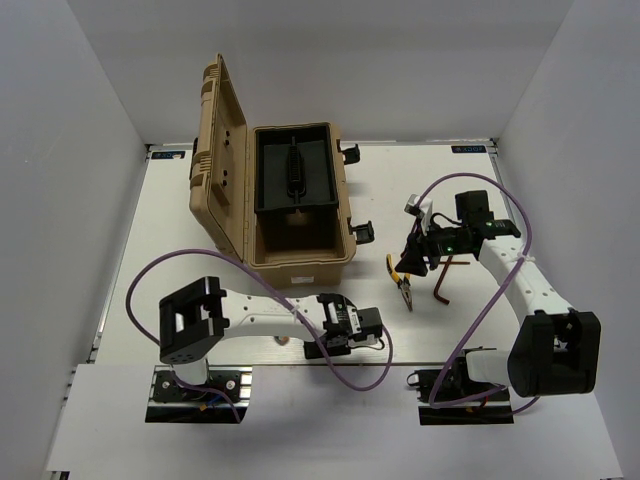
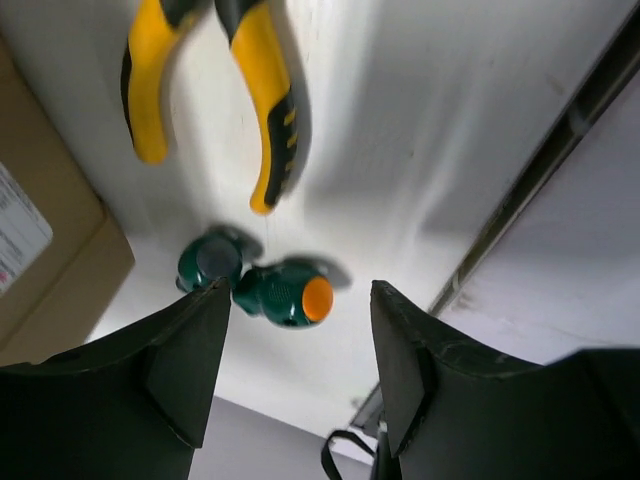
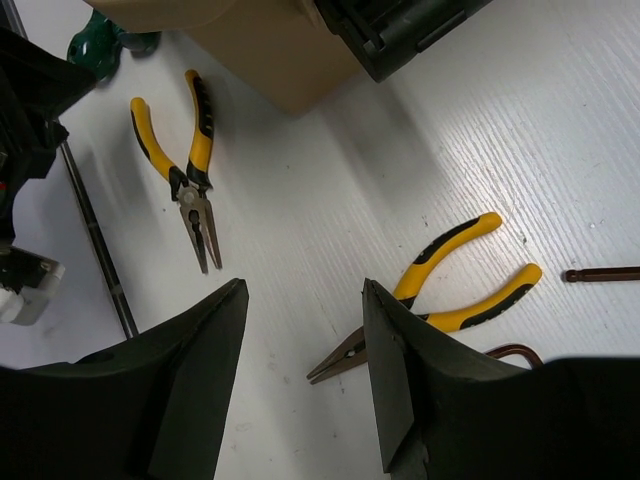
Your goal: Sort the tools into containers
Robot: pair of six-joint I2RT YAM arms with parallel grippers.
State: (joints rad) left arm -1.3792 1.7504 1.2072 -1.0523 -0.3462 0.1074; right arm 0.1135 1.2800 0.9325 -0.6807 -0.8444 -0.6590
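Left tool (image 2: pixel 298 350) wide, empty, over 2 green screwdrivers (image 2: pixel 285 295) side by side on the bench (image 2: pixel 450 120): centre on the orange-ended 1, close across its handle. Farther out, right tool (image 3: pixel 305 330) wide, empty, above yellow pliers (image 3: pixel 455 290); open tan case (image 1: pixel 300 262) beyond.

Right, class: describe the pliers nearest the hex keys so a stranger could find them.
Start at the open tan toolbox; go to the table on its right. The pliers lie there beside a reddish-brown hex key, whereas the other pair lies by the green screwdrivers.
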